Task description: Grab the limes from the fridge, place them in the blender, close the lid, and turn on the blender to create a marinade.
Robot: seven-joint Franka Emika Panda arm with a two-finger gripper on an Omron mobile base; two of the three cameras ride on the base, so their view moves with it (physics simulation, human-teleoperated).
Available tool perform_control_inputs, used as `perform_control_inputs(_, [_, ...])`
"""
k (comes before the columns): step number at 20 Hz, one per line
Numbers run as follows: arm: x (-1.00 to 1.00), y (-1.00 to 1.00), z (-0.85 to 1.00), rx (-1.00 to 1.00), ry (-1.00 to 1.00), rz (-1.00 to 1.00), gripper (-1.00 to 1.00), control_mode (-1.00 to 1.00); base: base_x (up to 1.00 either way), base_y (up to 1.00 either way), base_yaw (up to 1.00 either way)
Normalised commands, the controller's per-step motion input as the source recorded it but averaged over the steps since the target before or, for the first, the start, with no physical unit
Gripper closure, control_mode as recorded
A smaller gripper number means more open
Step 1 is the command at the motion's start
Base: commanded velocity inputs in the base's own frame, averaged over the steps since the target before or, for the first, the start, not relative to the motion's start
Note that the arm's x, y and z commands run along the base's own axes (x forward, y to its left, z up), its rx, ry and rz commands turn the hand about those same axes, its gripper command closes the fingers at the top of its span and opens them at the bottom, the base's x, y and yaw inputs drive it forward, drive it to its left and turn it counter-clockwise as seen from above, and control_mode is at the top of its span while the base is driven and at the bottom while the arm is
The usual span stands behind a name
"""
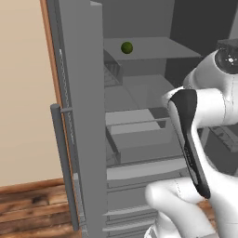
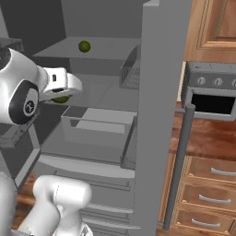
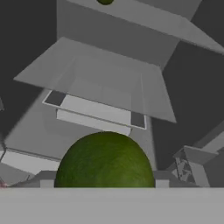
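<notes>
The fridge (image 1: pixel 139 116) stood open, its door (image 1: pixel 81 116) swung out at nine o'clock in the left base view and walling off that side. One lime (image 3: pixel 105 162) filled the space right before the hand. Beyond it at twelve o'clock, open room lay above the drawer (image 2: pixel 99 122); the upper shelf (image 1: pixel 153 49) capped it overhead.

The arm (image 1: pixel 204 111) is glossy white, built of rounded, bulging segments. A long black panel runs along one link, and a round dark joint cap carries a small white marking.
</notes>
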Motion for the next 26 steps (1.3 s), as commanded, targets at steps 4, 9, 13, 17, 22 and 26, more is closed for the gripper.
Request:
perform_control_inputs(4, [-1.0, 0.07, -0.92, 0.26, -0.1, -0.08, 1.0, -1.0, 0.0, 0.0, 0.0])
perform_control_inputs(9, [-0.26, 0.0, -0.22, 0.14, -0.08, -0.02, 1.0, -1.0, 0.0, 0.0, 0.0])
perform_control_inputs(13, [-0.17, 0.0, 0.0, 0.0, 0.01, 0.01, 1.0, -1.0, 0.0, 0.0, 0.0])
perform_control_inputs(17, [-0.21, 0.0, 0.0, 0.0, 0.02, 0.03, 1.0, -1.0, 0.0, 0.0, 0.0])
perform_control_inputs(22, [0.0, 0.0, 0.0, 0.0, 0.0, 0.0, 1.0, 1.0, -0.23, 0.0, 0.02])
perform_control_inputs(26, [0.0, 0.0, 0.0, 0.0, 0.0, 0.0, 1.0, 1.0, -0.71, 0.0, 0.03])
